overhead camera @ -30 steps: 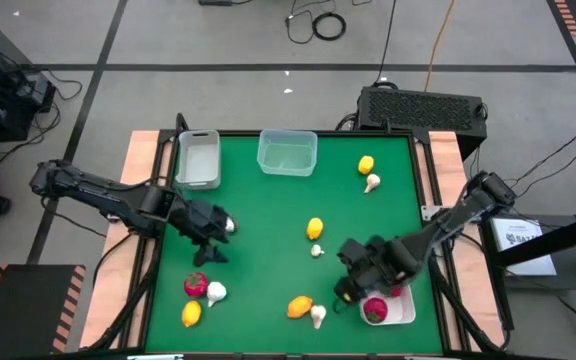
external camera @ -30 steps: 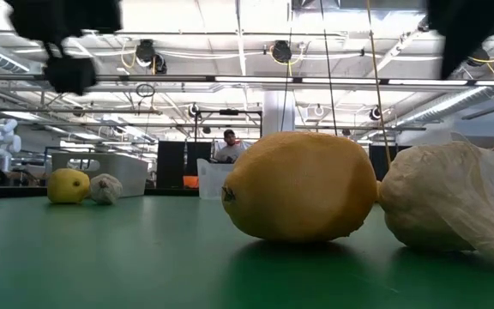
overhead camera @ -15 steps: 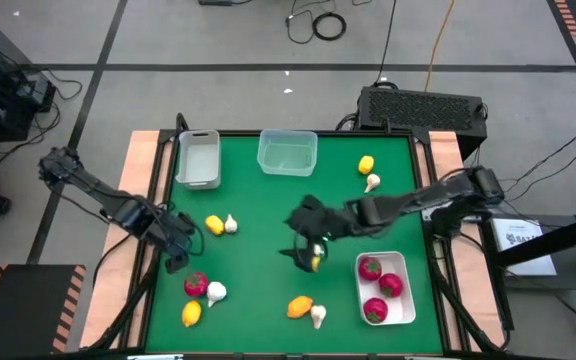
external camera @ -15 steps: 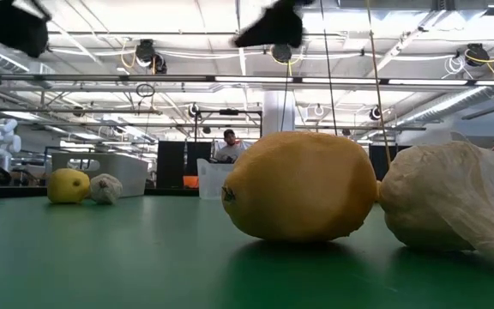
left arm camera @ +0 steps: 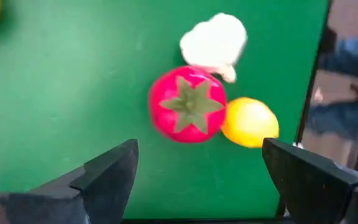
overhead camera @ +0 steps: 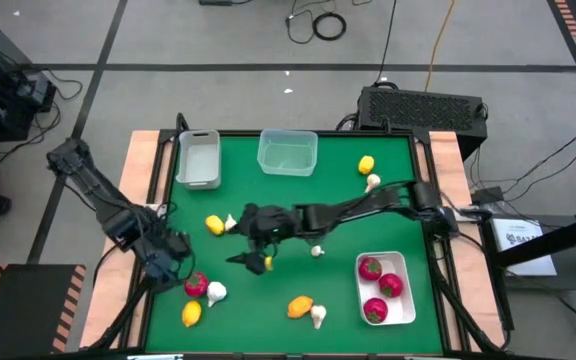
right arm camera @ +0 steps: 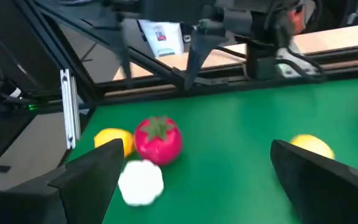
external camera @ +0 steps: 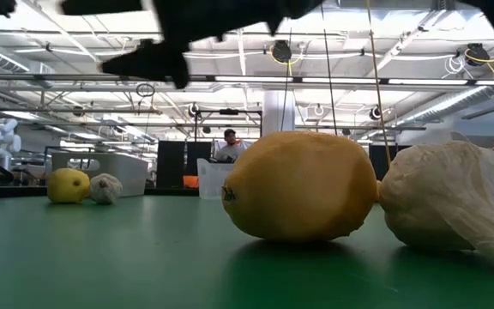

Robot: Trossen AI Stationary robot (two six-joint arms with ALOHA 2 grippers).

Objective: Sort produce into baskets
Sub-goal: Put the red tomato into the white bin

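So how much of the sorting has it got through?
Three red fruits already lie in the white tray. The grey bin and clear tub look empty. Both grippers are open: left gripper beside a red fruit, right gripper mid-table. Lemons, bulbs remain.

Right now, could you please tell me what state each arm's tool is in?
Left tool: open, holding nothing, above the red fruit.
Right tool: open, holding nothing, over the table's middle.

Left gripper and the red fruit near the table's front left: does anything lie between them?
No. The left wrist view shows only bare green mat between the open left gripper and the red fruit; a white bulb and lemon sit beyond it.
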